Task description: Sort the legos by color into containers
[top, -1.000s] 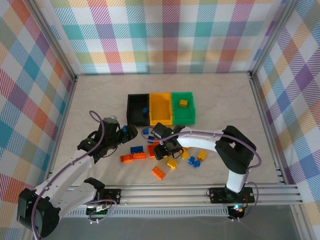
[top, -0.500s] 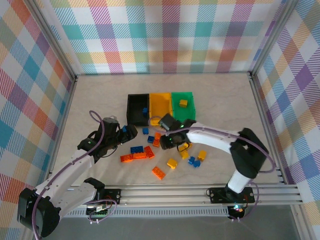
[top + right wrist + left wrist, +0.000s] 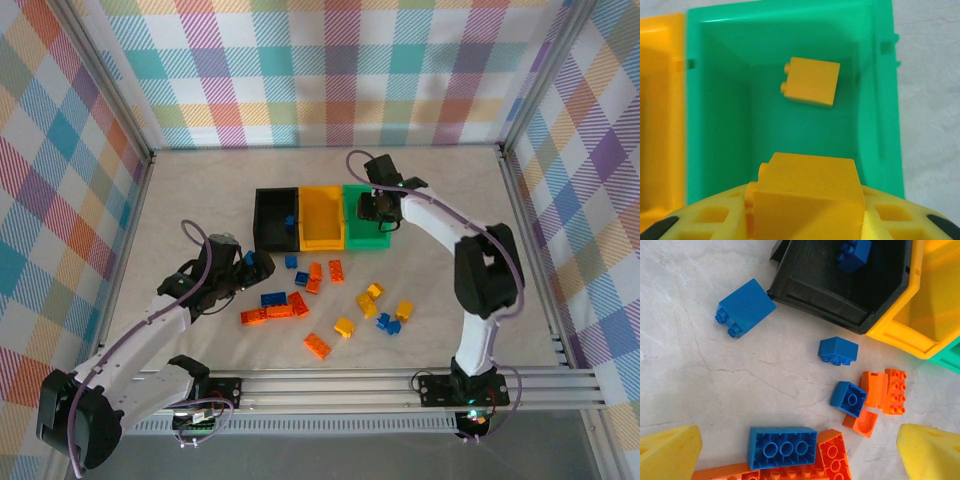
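Right tool [image 3: 805, 220] grips a yellow lego [image 3: 807, 192] over the green bin [image 3: 875, 125], 1 yellow brick [image 3: 811, 81] lying inside; left tool [image 3: 258, 266] released, hovering over loose legos [image 3: 782, 447]

The overhead camera sits above and behind me, looking down across the whole table [image 3: 200, 190]. My left wrist camera faces down at a slant, close over a corner of the black bin [image 3: 825, 290]. My right wrist camera hovers close above the green bin [image 3: 715, 125]. Overhead takes in all three bins.
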Available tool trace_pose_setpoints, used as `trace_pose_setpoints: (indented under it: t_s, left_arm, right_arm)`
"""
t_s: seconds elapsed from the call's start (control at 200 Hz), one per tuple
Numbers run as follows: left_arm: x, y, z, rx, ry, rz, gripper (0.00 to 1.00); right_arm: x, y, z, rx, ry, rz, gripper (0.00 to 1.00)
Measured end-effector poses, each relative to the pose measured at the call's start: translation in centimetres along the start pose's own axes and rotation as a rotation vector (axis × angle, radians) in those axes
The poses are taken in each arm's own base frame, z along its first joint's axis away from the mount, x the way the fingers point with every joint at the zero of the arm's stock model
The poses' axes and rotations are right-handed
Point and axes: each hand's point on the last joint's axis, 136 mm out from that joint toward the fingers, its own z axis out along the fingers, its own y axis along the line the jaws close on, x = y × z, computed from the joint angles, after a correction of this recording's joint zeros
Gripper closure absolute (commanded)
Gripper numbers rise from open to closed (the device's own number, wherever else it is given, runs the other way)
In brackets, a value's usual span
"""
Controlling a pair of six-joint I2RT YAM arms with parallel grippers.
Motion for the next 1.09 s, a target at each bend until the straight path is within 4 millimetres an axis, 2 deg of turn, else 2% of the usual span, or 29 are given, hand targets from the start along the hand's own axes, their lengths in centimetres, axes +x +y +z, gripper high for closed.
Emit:
trace_pose_setpoints:
  t_s: [0.05, 0.14, 0.285, 0.44, 0.66, 0.85, 0.975, 1.095]
  left_arm:
    - [-0.1, 0.1, 0.0, -0.010, 0.004, -0.002, 0.00]
    - [-0.4, 0.7, 0.4, -0.042, 0.017, -0.013, 0.00]
    - [-0.3, 2.2, 1.9, -0.109, 0.061, -0.040, 0.02]
    - [0.0, 3.3, 4.0, -0.183, 0.109, -0.031, 0.04]
    - [-2.0, 3.6, 7.5, -0.284, 0.102, 0.040, 0.04]
    - [-2.6, 4.3, 10.2, -0.359, 0.119, 0.093, 0.08]
    - [-2.7, 5.1, 10.9, -0.402, 0.121, 0.123, 0.14]
    - [-3.0, 5.2, 11.4, -0.408, 0.110, 0.150, 0.29]
  right_arm:
    - [0.1, -0.1, 1.3, 0.015, 0.019, -0.002, 0.47]
    - [-1.2, 0.4, 1.0, 0.004, -0.006, 0.009, 0.33]
    - [-1.4, 0.9, 0.8, -0.019, -0.008, 0.007, 0.27]
    - [-1.1, 1.4, 0.0, -0.042, -0.015, 0.000, 0.25]
    - [-0.6, 2.4, -3.1, -0.091, -0.057, -0.010, 0.25]
    - [-0.3, 2.5, -4.0, -0.104, -0.071, -0.014, 0.25]
    - [-0.1, 2.5, -4.0, -0.105, -0.074, -0.013, 0.25]
    - [0.0, 2.4, -4.1, -0.107, -0.075, -0.009, 0.25]
